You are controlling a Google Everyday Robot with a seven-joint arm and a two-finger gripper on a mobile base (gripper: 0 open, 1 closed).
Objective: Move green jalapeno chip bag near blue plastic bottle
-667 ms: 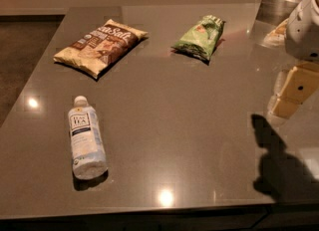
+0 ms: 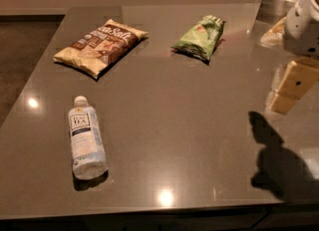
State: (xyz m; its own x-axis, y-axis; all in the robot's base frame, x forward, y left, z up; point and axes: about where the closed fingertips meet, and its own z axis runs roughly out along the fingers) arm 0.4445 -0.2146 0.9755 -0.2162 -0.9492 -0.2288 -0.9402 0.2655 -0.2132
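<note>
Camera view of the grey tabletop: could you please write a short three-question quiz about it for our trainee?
1. True or false: the clear bluish plastic bottle with a white cap lies on its side.
2. Which lies nearer the small crinkled light-green chip bag: A) that bottle, B) the larger tan-and-brown chip bag?
3. Fill in: the robot's gripper hangs at the view's ____ side, touching nothing.
Key: 1 true; 2 B; 3 right.
</note>
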